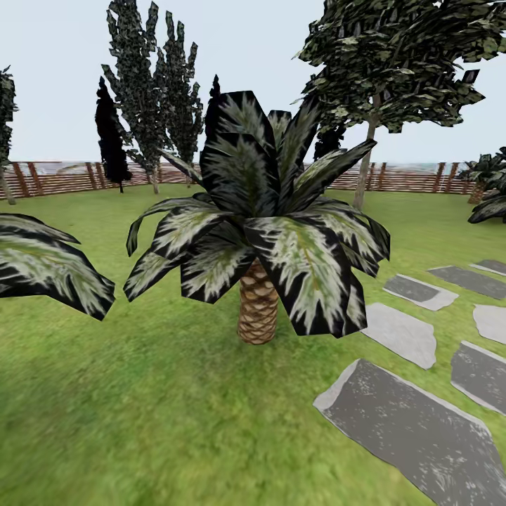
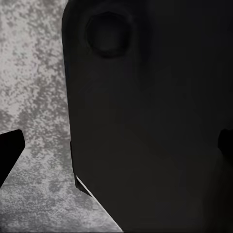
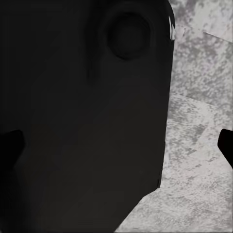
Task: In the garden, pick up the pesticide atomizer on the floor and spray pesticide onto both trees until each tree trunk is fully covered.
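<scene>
Grey paving (image 2: 34, 73) under both wrists, fingertips barely in frame, so cannot tell grip state; nothing seen held. Ahead: palm (image 1: 258, 309) on lawn (image 1: 140, 422), fence (image 1: 63, 177) beyond. No atomizer in sight; bearing and nearer arm unknown.

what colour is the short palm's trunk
Scaly tan-brown: the palm trunk shows best in the head view.

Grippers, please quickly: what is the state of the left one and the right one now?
Left gripper: open, holding nothing.
Right gripper: open, holding nothing.
</scene>
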You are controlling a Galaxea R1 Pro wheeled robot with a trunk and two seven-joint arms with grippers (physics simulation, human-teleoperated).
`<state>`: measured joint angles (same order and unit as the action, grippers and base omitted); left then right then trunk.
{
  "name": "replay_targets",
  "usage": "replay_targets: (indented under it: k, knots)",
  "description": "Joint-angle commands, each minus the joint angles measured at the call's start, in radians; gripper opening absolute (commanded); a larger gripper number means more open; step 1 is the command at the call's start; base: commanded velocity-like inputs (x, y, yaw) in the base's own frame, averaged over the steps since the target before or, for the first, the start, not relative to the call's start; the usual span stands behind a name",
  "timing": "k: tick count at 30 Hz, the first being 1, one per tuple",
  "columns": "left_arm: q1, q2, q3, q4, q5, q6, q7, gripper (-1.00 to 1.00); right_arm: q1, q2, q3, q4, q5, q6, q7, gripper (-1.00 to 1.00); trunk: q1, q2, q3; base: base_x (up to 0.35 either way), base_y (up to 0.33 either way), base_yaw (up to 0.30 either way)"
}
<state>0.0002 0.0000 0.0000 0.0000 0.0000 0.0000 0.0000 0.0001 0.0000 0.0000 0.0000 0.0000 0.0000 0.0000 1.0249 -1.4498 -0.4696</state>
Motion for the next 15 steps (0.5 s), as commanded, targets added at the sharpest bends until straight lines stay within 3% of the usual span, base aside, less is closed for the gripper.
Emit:
replay_targets:
  k: [1, 4, 5, 10, 15]
  knots:
    - [-0.006, 0.006, 0.006, -0.006, 0.006, -0.006, 0.006, 1.0, -0.006, -0.006, 0.002, -0.006, 0.001, -0.006, -0.004, 1.0, 0.0, 0.0, 0.0, 0.0, 0.0, 0.0]
    - [-0.023, 0.023, 0.023, -0.023, 0.023, -0.023, -0.002, 1.0, -0.023, -0.021, 0.002, -0.023, 0.001, -0.023, -0.004, 1.0, 0.0, 0.0, 0.0, 0.0, 0.0, 0.0]
    - [-0.017, 0.024, 0.017, -0.028, 0.019, -0.028, -0.006, 1.0, -0.029, -0.015, 0.002, -0.029, 0.001, -0.028, -0.004, 1.0, 0.0, 0.0, 0.0, 0.0, 0.0, 0.0]
    - [0.011, -0.004, 0.013, -0.011, 0.022, 0.0, -0.011, 1.0, -0.056, 0.011, 0.002, -0.057, 0.001, -0.01, -0.005, 1.0, 0.0, 0.0, 0.0, -0.023, 0.0, 0.0]
    - [0.026, -0.014, 0.016, -0.016, 0.026, 0.028, -0.012, 1.0, -0.063, 0.011, -0.001, -0.048, 0.0, 0.018, -0.005, 1.0, 0.0, 0.0, 0.0, -0.281, 0.0, 0.0]
